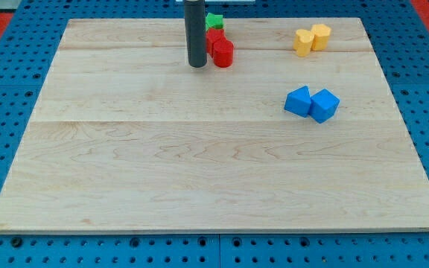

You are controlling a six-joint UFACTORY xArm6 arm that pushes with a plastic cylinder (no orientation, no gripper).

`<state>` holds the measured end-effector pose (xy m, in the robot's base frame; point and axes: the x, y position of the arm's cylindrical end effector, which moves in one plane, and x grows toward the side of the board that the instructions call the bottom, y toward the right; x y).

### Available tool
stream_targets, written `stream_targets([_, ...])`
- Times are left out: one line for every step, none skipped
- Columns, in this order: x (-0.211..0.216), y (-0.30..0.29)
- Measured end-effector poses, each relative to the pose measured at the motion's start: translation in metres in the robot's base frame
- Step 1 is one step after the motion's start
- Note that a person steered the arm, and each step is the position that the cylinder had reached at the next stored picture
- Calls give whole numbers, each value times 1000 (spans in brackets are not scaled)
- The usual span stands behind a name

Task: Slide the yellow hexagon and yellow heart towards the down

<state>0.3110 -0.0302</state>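
Observation:
Two yellow blocks sit touching near the view's top right: the left one looks like the heart, the right one like the hexagon, though the shapes are hard to make out. My tip rests on the board near the top centre, far to the left of the yellow blocks. It stands just left of a red block.
A second red block and a green block lie behind the red one, partly hidden by the rod. Two blue blocks sit touching at the right, below the yellow pair. The wooden board lies on a blue pegboard.

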Motion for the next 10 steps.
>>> stream_targets([7, 16])
stream_targets([27, 35])
stream_targets([33, 52])
stream_targets([27, 85])
stream_targets([23, 108])
stream_targets([23, 125])
stream_targets([21, 128])
stream_targets([15, 174])
stream_targets([-8, 304])
stream_targets([-74, 351])
